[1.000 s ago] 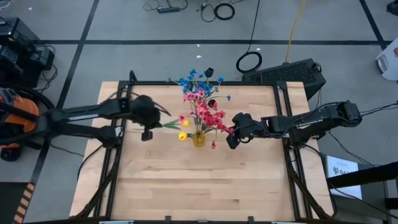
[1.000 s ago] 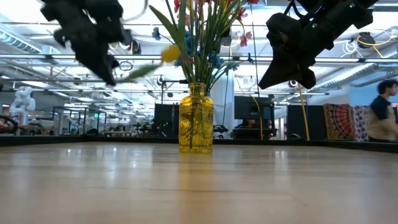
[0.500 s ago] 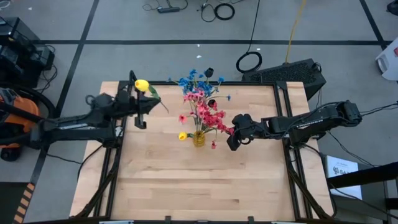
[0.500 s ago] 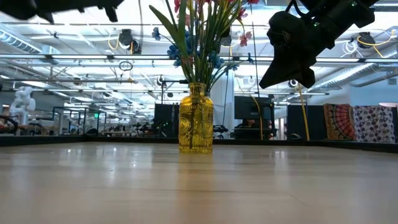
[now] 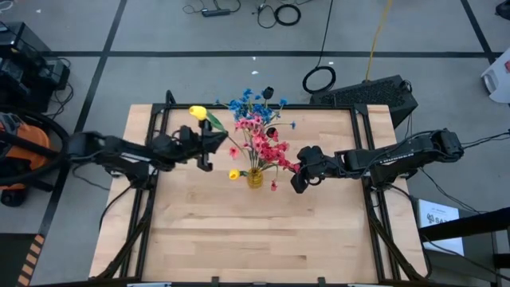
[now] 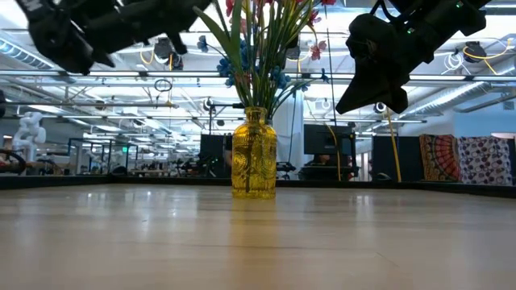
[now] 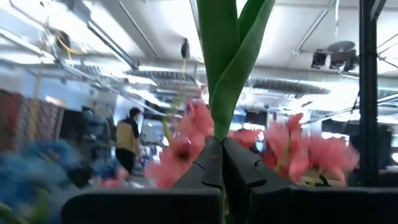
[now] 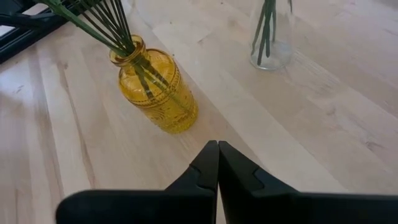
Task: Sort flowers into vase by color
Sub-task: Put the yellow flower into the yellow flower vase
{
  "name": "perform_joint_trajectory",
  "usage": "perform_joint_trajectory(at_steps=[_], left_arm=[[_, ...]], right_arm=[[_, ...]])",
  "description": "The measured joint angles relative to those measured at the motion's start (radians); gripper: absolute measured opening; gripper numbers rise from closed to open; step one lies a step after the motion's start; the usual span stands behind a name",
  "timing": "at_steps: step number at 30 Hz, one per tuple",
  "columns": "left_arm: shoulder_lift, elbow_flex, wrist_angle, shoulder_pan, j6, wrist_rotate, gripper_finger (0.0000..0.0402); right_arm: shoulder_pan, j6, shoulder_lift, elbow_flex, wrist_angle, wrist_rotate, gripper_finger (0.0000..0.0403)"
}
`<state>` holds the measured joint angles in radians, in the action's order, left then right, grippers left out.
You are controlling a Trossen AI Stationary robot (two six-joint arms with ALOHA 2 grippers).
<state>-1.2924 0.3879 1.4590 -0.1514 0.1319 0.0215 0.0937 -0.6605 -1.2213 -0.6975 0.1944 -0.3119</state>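
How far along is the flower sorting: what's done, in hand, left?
Done: pink and red flowers stand in the yellow vase. In hand: the left gripper, jaws shut on its stem, holds a yellow flower aloft, left of the vase. Left: placing that flower. The right gripper waits beside the vase, jaws shut, empty.

No lettering, label, brand, number or sign can be read in any of the views. Faint pale marks run along the dark right arm (image 5: 398, 158) in the high view, too small to make out.
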Motion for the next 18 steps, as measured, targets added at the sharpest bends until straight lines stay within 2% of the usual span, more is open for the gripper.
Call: perform_joint_trajectory(at_steps=[7, 18], left_arm=[[-0.179, 0.093, 0.037, 0.068, 0.020, 0.001, 0.0000], [-0.292, 0.109, 0.038, 0.104, 0.012, 0.003, 0.0000]], right_arm=[[0.000, 0.000, 0.000, 0.000, 0.000, 0.000, 0.0000], [0.000, -0.005, 0.000, 0.000, 0.000, 0.003, 0.0000]])
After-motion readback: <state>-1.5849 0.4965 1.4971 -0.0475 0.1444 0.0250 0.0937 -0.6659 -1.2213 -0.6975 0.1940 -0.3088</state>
